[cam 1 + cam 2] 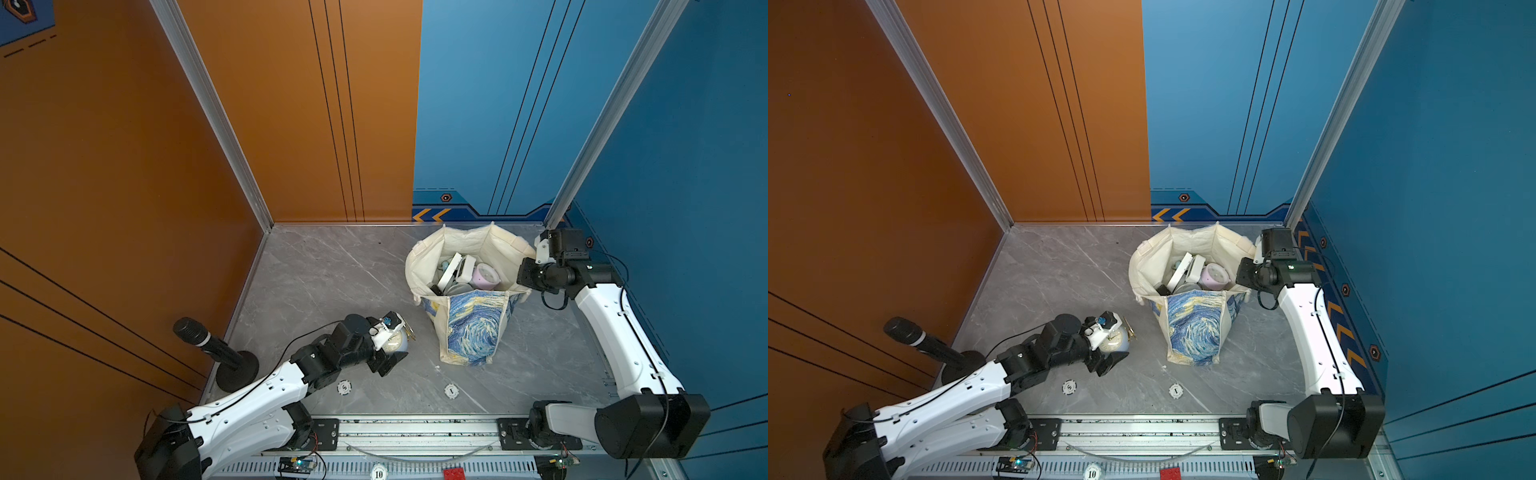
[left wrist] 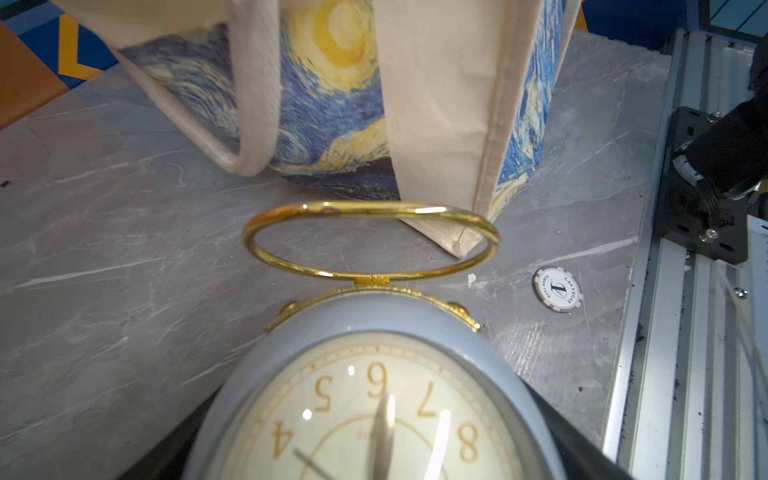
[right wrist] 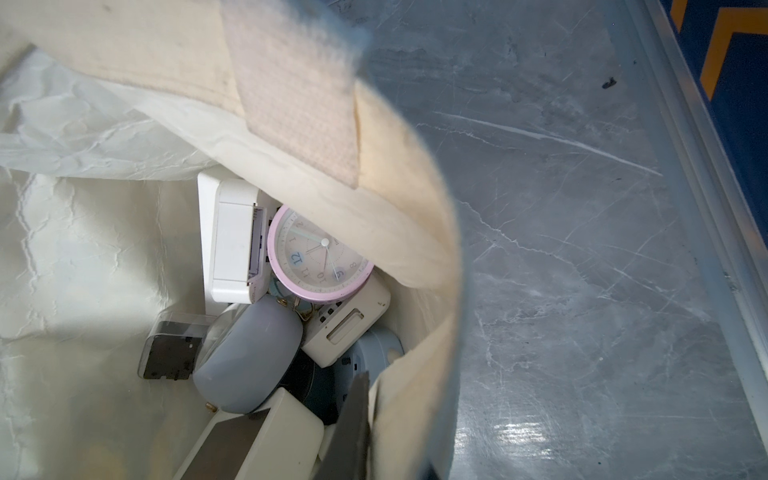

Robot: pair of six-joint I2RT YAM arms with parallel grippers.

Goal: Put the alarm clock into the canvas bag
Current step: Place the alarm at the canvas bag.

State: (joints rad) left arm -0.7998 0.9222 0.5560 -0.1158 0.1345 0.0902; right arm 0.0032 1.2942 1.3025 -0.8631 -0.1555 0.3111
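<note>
We see the left gripper [image 1: 401, 343] spread wide on the blue-grey alarm clock [image 2: 376, 415], one finger pressed to each side. The clock is outside the canvas bag [image 1: 473, 328], near its printed wall, gold ring [image 2: 365, 206] toward it. The right gripper [image 1: 523, 289] is pinched narrow on the bag's rim.

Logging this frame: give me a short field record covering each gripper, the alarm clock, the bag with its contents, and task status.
left gripper: jaws wide, apparently closed on the alarm clock
right gripper: shut, pinching the canvas bag at its rim
alarm clock: blue-grey, gold ring, outside the bag
canvas bag: upright on the table, mouth open
in bag: pink clock among other clocks
also present: two poker chips, microphone
status: clock not yet in bag
</note>
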